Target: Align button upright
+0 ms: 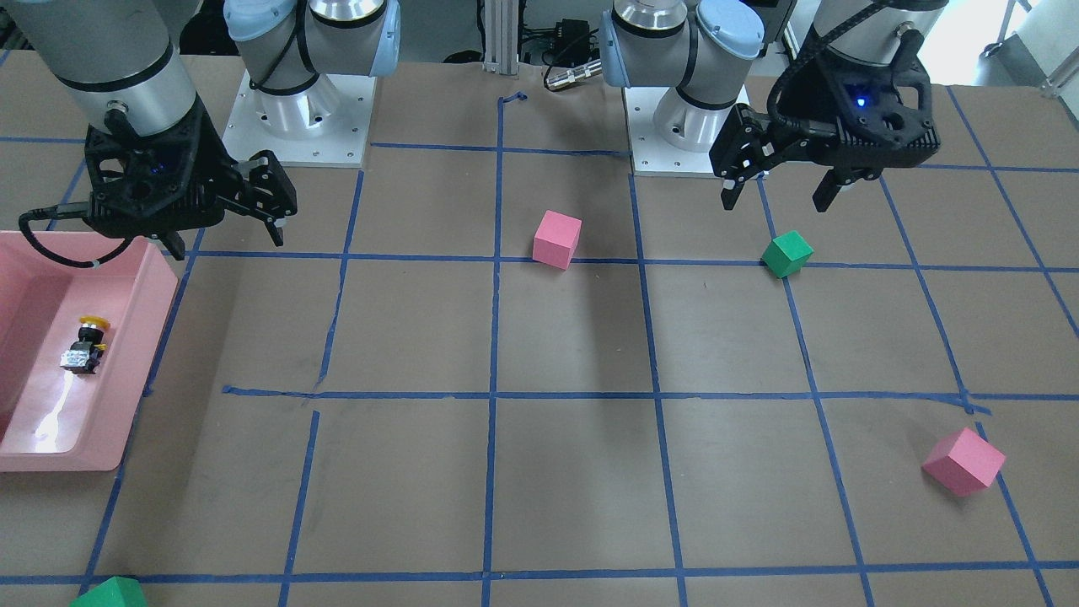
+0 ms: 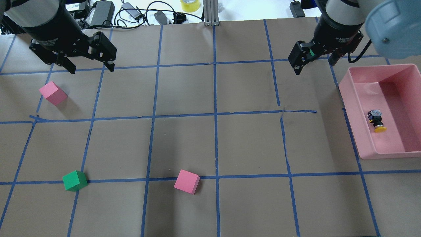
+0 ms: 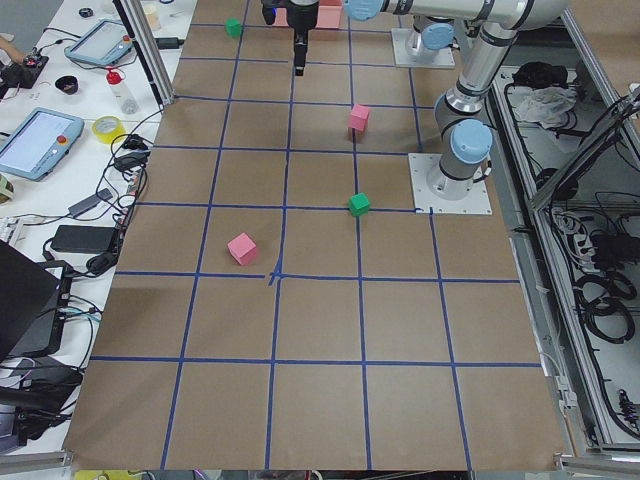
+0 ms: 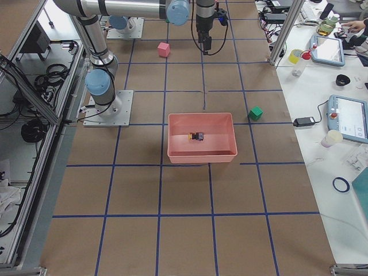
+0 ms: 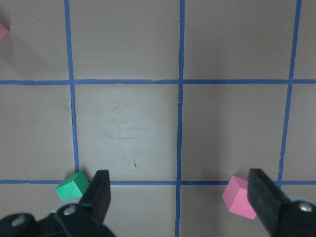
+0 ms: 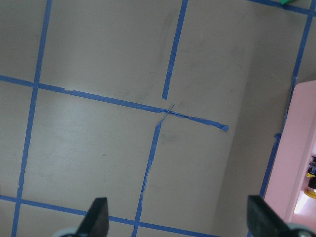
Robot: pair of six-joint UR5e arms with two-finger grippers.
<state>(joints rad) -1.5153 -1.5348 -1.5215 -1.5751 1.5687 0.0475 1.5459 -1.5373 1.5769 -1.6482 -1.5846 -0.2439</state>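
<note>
- Button (image 2: 376,120) lies on its side on the floor of the pink bin (image 2: 353,108), not upright
- Its yellow cap points toward the robot's side of the table and the grey contact block points away
- Whether it touches the bin's long wall on the table-centre side I cannot tell
- Pink bin stands on the brown paper on the robot's right side of the table
- Right gripper (image 2: 314,64) hangs above the table, well apart from the button, fingers spread wide with nothing between them
- The right wrist view shows bare paper and blue tape lines below, with the bin's edge and a sliver of yellow cap at its right border
- Left gripper (image 2: 92,69) hangs over the opposite side of the table, also spread wide and empty
- Loose cubes on the paper: pink cube and green cube near the left gripper, a second pink cube (image 2: 186,181) farther from the robot
- Another green cube (image 4: 255,112) lies beyond the bin's far corner, on the operators' side
</note>
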